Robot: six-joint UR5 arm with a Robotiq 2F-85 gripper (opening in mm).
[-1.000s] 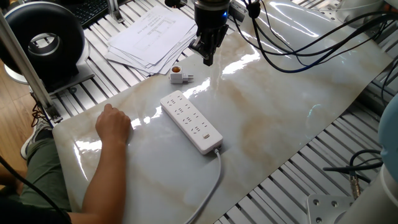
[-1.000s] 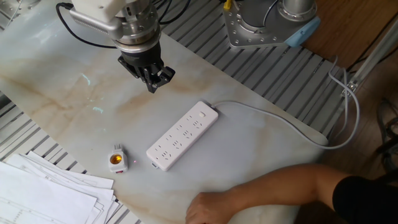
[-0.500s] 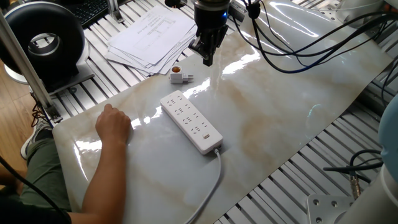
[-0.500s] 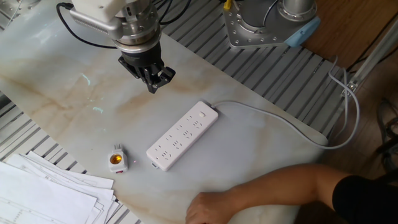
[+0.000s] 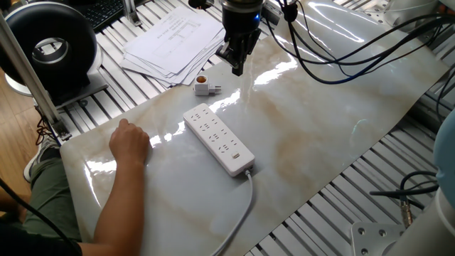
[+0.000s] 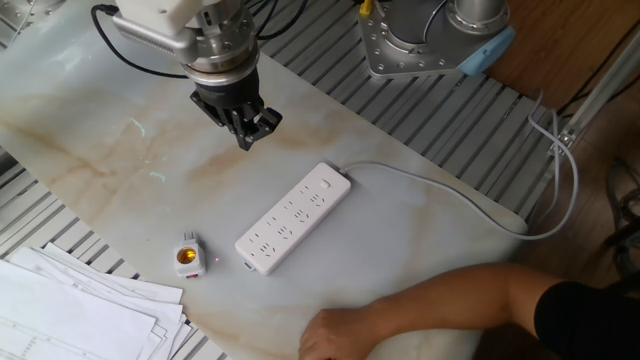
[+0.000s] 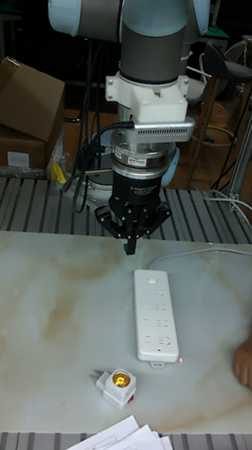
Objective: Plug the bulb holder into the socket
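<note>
Hovering gripper (image 6: pixel 245 128), fingers together, above table, empty.

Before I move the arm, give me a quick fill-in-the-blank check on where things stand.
1. The bulb holder lies on the table, held by ____.
2. The gripper hangs above the table with its fingers ____.
3. A person's ____ rests on the table near the socket.
4. Beside the bulb holder, at the table's edge, lies a stack of ____.

Missing words: nothing; shut; hand; papers
</note>
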